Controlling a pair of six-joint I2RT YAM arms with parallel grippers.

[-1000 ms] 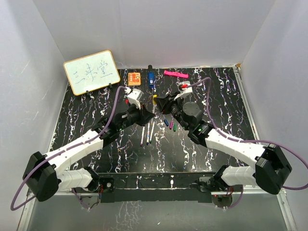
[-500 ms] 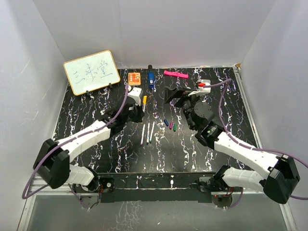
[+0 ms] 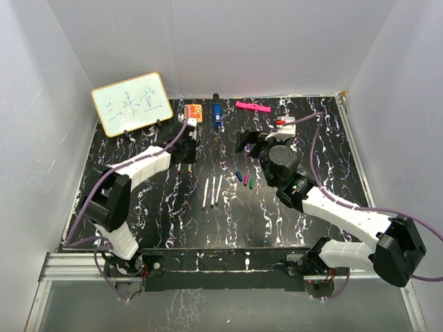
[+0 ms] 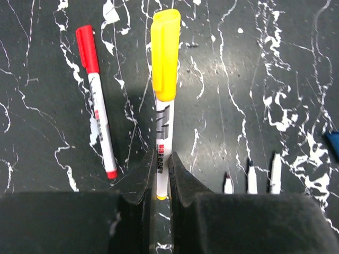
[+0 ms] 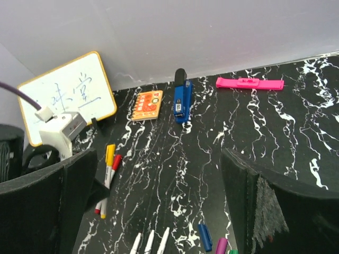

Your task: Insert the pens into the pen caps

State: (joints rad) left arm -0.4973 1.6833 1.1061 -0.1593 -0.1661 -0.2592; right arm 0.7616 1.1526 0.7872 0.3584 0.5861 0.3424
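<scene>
Looking down, we see a black marble table (image 3: 173, 221) and a whiteboard (image 3: 131, 103) with blue writing we cannot read. Our right gripper (image 5: 159, 196) hangs with jaws wide apart. Our left gripper (image 4: 160, 161) squeezes the yellow-capped pen (image 4: 165, 58), its black print too blurry to read; a red-capped pen (image 4: 98, 106) lies beside it. Three bare pens (image 3: 213, 192) lie near three loose caps (image 3: 244, 178).

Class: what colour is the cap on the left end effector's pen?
Yellow cap on the pen; left wrist view.

The capped yellow pen (image 4: 163, 132) is in our left gripper, the capped red pen (image 4: 98, 121) lying beside it; three uncapped pens (image 3: 212, 192) lie parallel, loose caps (image 3: 243, 178) at their 2 o'clock.
</scene>
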